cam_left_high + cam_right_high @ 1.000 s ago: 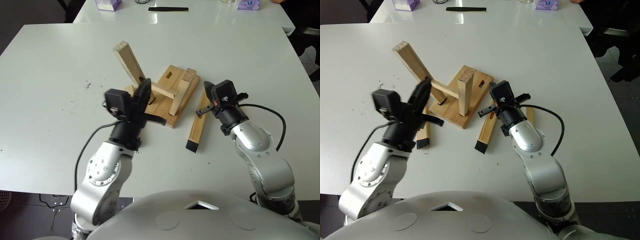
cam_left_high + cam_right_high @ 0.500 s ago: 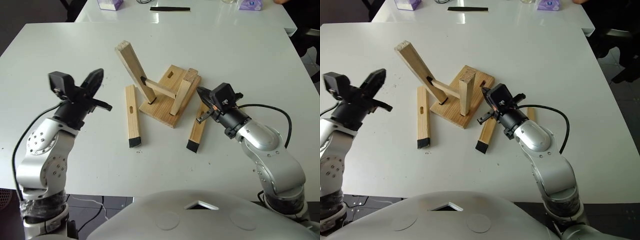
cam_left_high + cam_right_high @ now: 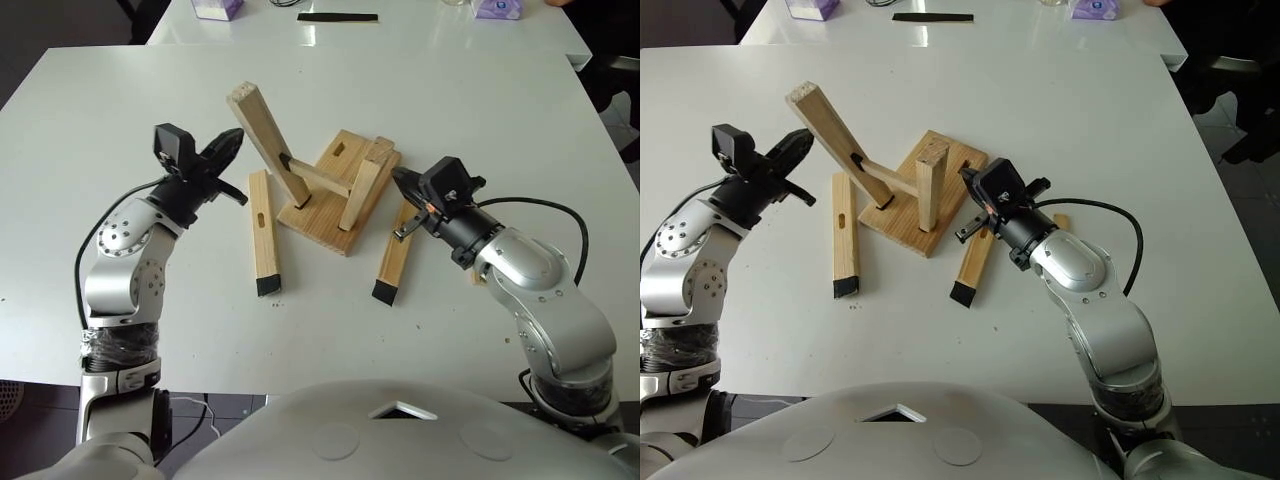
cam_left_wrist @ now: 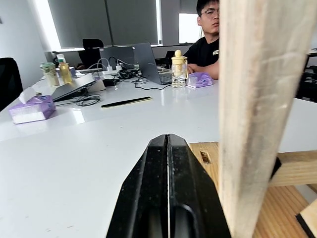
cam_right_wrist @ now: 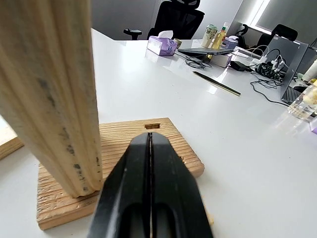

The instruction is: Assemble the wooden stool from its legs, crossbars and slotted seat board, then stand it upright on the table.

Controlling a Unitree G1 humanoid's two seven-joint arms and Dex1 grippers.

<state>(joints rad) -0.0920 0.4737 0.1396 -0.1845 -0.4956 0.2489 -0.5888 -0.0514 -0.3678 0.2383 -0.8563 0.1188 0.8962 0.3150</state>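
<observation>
1. Left eye view: we log the seat board (image 3: 325, 215) flat on the table, slotted face up. A standing leg (image 3: 360, 190) is set in it, a leaning leg (image 3: 260, 125) tilts out past its left corner, and a crossbar (image 3: 320, 178) joins the two.
2. Two loose legs lie flat, one (image 3: 263, 230) just left of the board and one (image 3: 393, 258) just right. Their long axes run alongside it, dark-capped ends pointing toward us.
3. We judge the wood stiff, light and sturdy, best gripped mid-length across the narrow faces.
4. Left gripper (image 3: 232, 143), fingers pressed together and empty, is left of the board beside the leaning leg. Right gripper (image 3: 397, 178), likewise closed and empty, is at the board's right edge.
</observation>
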